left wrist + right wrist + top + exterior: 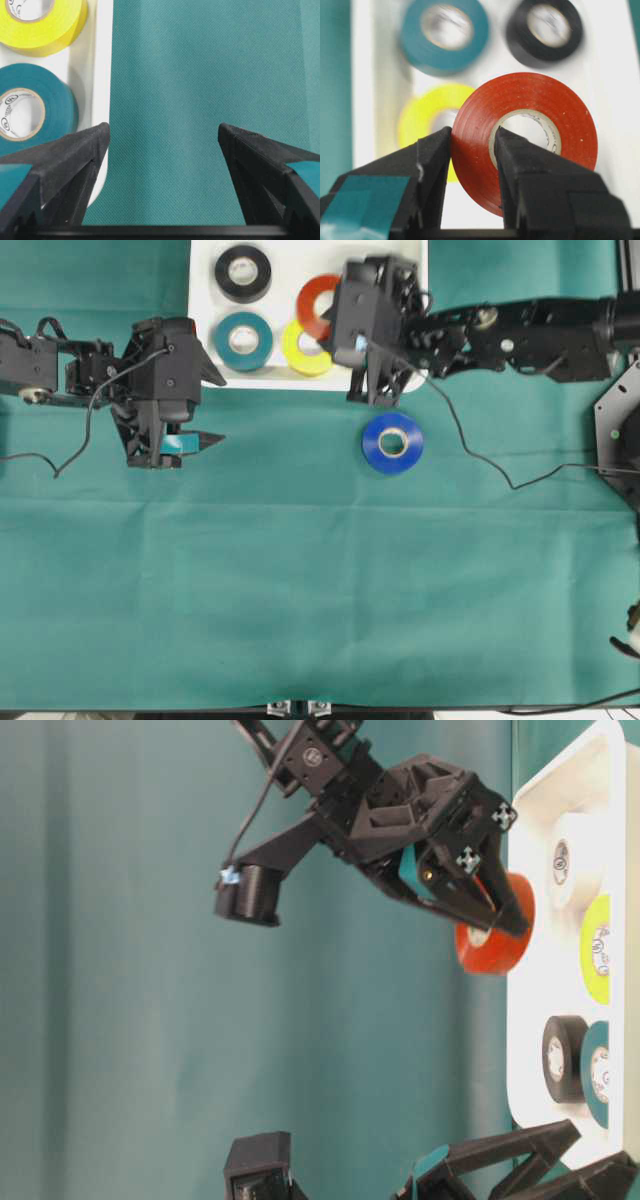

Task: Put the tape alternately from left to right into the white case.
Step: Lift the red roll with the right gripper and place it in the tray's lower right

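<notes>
The white case (205, 310) lies at the back of the green cloth. In it lie a black roll (242, 272), a teal roll (243, 340) and a yellow roll (305, 348); the table-level view also shows a white roll (565, 860) inside. My right gripper (472, 132) is shut on the band of the red-orange roll (530, 100), one finger through its core, holding it raised over the case. A blue roll (393, 443) lies flat on the cloth in front of the case. My left gripper (164, 131) stands open and empty over the cloth beside the case's rim (104, 60).
The right arm (520, 335) stretches in from the right across the case's right edge. A black cable (480, 455) trails over the cloth right of the blue roll. Green cloth covers the whole table down to its front edge (300, 705).
</notes>
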`<action>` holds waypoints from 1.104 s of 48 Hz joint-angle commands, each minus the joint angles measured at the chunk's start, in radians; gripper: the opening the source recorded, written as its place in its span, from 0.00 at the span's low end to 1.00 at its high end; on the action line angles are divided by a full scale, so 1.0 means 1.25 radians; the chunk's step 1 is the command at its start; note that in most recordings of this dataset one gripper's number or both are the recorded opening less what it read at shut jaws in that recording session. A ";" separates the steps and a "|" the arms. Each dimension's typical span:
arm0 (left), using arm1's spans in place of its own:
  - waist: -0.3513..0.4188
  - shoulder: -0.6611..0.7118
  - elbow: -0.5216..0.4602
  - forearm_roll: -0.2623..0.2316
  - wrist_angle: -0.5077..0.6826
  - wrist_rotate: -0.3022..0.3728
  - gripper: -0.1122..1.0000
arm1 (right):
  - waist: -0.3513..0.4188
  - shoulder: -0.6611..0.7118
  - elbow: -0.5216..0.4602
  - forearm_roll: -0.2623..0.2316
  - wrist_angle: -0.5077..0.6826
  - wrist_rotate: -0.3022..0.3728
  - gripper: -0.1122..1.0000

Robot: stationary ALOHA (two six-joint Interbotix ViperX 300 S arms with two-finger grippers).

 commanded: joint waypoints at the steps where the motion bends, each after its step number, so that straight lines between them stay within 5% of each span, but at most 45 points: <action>1: -0.002 -0.007 -0.007 -0.002 -0.006 -0.001 0.68 | -0.026 -0.013 0.002 -0.002 -0.013 0.001 0.34; 15: -0.005 -0.007 -0.001 -0.001 -0.022 -0.001 0.68 | -0.094 -0.013 0.012 -0.002 -0.039 0.001 0.34; 53: -0.005 -0.007 0.016 -0.002 -0.023 -0.031 0.68 | -0.093 -0.013 0.097 0.047 -0.163 0.018 0.34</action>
